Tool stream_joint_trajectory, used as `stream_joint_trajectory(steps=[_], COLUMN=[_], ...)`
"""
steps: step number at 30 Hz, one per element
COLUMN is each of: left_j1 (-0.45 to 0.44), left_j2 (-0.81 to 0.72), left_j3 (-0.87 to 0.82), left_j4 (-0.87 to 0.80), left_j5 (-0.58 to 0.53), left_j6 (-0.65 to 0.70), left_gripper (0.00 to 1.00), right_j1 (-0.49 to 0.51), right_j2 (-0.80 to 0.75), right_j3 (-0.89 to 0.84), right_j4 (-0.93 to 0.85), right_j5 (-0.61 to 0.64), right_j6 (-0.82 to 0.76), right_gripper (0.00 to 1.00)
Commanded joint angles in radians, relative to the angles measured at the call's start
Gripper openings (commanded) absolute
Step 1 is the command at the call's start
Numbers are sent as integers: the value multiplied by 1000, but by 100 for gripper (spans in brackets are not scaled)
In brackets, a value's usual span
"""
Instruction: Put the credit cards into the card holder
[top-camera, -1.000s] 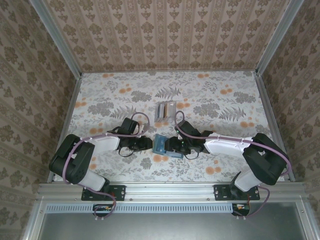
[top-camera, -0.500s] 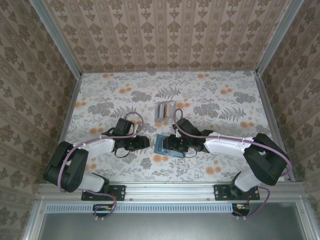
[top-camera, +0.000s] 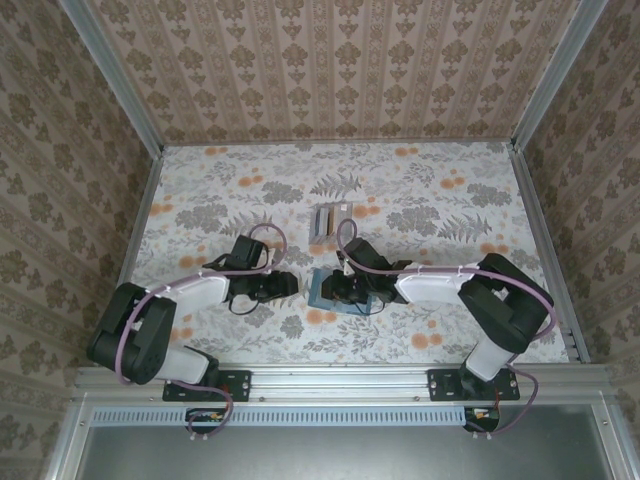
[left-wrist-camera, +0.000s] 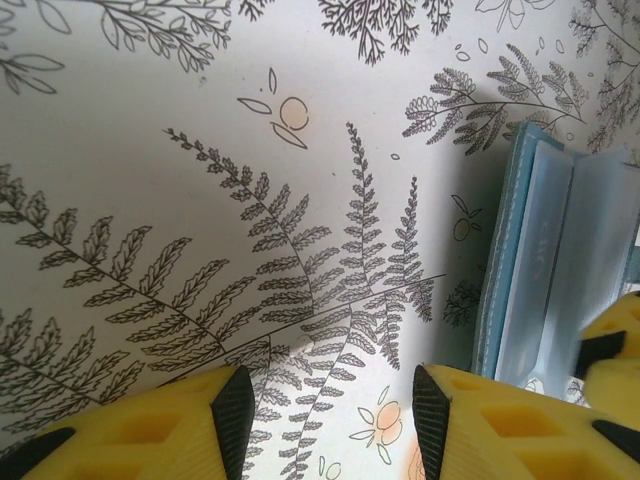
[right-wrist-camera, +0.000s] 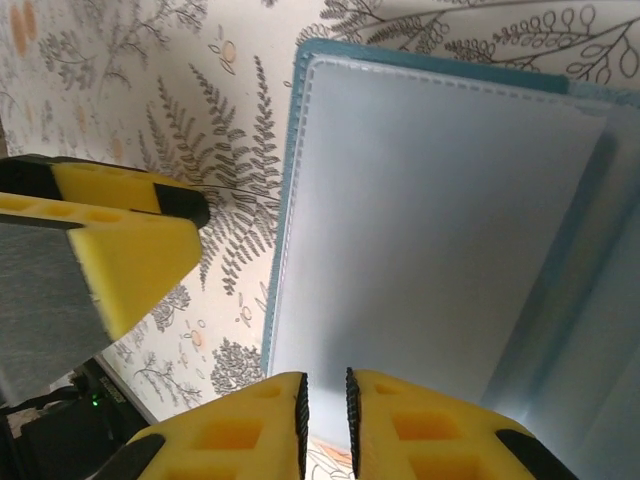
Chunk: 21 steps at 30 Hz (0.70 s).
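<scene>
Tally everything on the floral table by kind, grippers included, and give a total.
Wallets: 1, the dark teal folding wallet with clear inner sleeves, lying open.
Card holders: 1, the clear greyish plastic slotted card holder.
Grippers: 2, the yellow-fingered left gripper and right gripper.
Total: 4, not counting the bank cards in the plastic holder

teal wallet (top-camera: 319, 289) | open on floral table (top-camera: 220, 190) | patterned walls (top-camera: 330, 70)

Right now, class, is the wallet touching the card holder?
Apart. The top view shows the wallet lying on the near side of the card holder, with a strip of bare flowered tablecloth plainly visible between them.
</scene>
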Motion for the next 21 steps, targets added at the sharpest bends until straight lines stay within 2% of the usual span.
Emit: stream_joint_trajectory(steps=[1, 9, 16, 18, 21], left_j1=[13, 13, 13, 13, 13], left_j2=[26, 12, -42, -47, -52], left_j3=[16, 38, 63, 68, 84], left_j4=[-63, -39, -56, -54, -80], left_j5=[-45, -32, -69, -75, -86], left_j6=[23, 31, 40, 46, 56], left_gripper=[50, 50, 51, 51, 51], right_j1=[3, -47, -118, -134, -156], right_j2=[14, -58, -164, -161, -116], right_j3=[30, 66, 259, 310, 407], right_j4=[29, -64, -375, -420, -497], right_j5=[-24, -7, 209, 272, 324], right_j6=[14, -62, -290, -348, -407], right_gripper=[26, 31, 44, 46, 58])
